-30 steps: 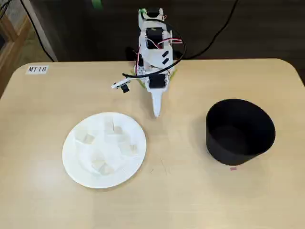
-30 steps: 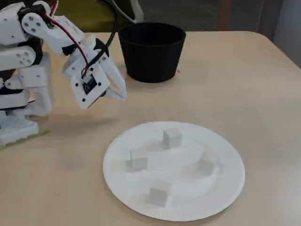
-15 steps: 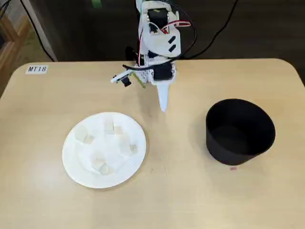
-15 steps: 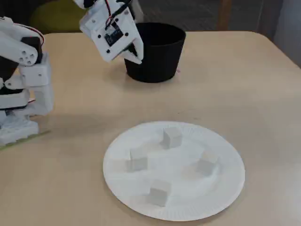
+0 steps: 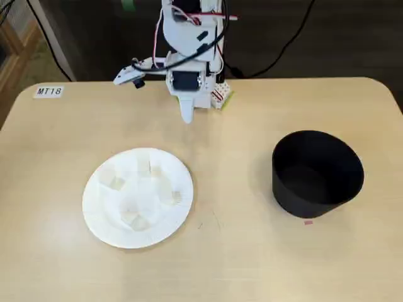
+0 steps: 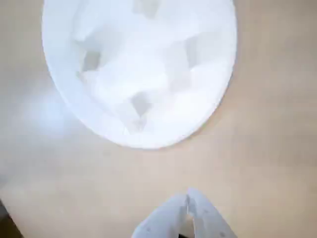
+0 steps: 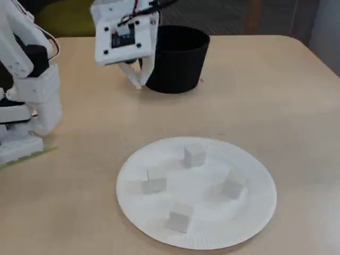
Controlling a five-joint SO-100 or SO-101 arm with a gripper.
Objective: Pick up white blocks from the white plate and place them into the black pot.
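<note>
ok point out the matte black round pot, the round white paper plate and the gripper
matte black round pot (image 5: pixel 318 189), a fixed view, front outer wall
round white paper plate (image 7: pixel 255 212), a fixed view, ribbed rim on the right
gripper (image 6: pixel 188 198), wrist view, between the closed fingertips

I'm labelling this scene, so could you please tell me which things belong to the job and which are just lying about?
Job: blocks on the plate, the pot, the claw.
Lying about: MT18 label, pink mark by the pot.
</note>
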